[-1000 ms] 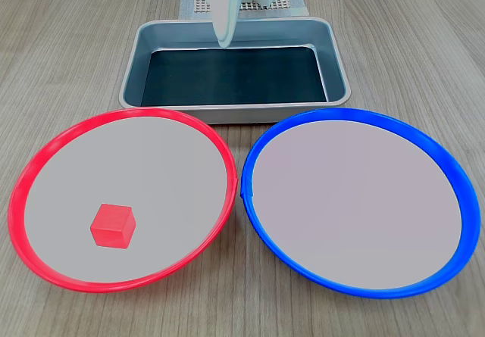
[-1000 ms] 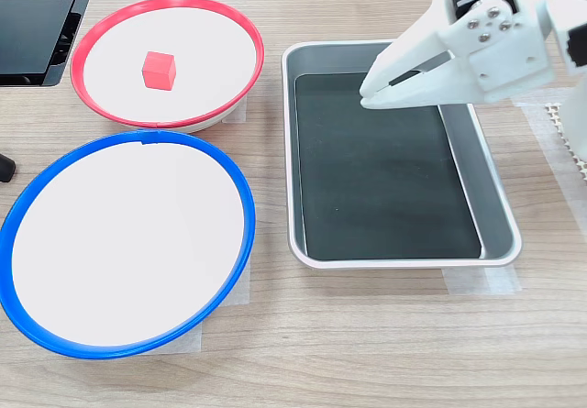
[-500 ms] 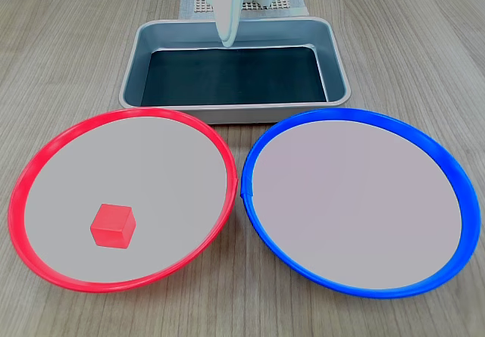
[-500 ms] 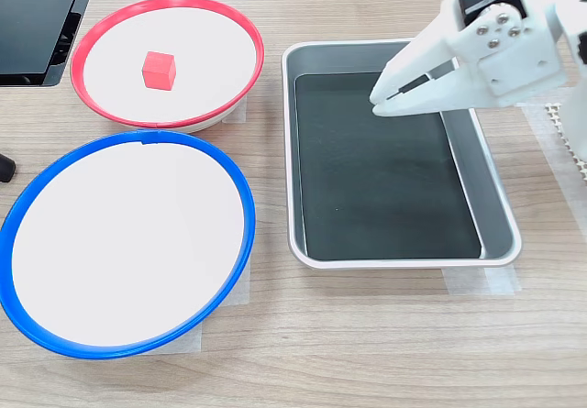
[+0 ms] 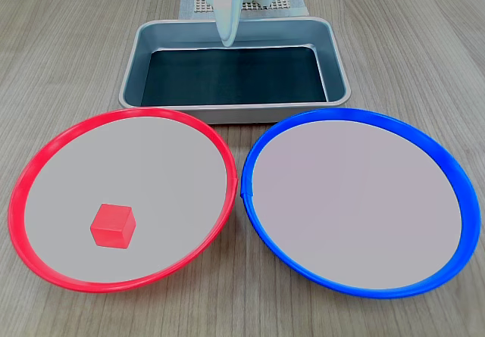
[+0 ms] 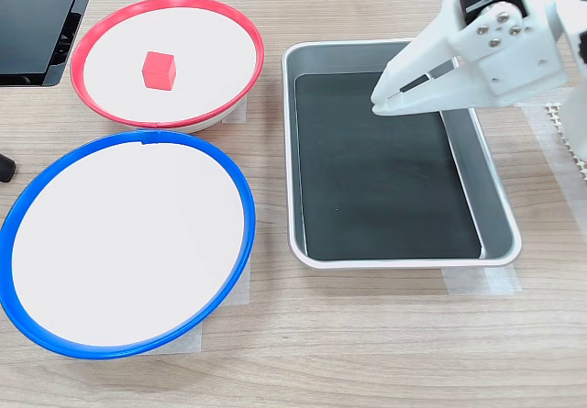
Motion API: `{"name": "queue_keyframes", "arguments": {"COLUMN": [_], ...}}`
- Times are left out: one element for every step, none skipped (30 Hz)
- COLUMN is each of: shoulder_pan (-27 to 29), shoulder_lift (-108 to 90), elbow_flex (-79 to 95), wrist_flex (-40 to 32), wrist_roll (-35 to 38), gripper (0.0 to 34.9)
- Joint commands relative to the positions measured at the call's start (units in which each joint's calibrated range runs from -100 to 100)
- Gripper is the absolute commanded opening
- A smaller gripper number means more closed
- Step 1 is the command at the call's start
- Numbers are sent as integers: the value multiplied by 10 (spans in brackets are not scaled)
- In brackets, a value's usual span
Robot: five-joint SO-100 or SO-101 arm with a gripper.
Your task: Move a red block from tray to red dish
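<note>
The red block, a small bright-red cube, lies inside the red dish on its pale bottom. The tray is a grey metal pan with a dark bottom, and nothing shows in it. My white gripper hangs above the tray's dark bottom, far from the block. Its jaws are shut with only a thin slit between them and hold nothing.
A blue-rimmed dish of the same size sits beside the red one. A white mesh mat lies under the arm's base behind the tray. A dark flat object fills the second exterior view's top left.
The gripper has drifted slightly to the second exterior view's right over the tray, then held still. The block and dishes have not moved.
</note>
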Motion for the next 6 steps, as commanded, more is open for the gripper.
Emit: {"name": "queue_keyframes", "arguments": {"shoulder_pan": [-1, -1, -1, -1, -1, -1], "shoulder_lift": [-3, -3, -3, -3, -3, -3], "elbow_flex": [1, 1, 1, 1, 1, 1], "wrist_flex": [0, 0, 0, 0, 0, 0], "wrist_roll": [2, 2, 2, 2, 2, 2], "gripper": [4, 4, 4, 4, 4, 4]}}
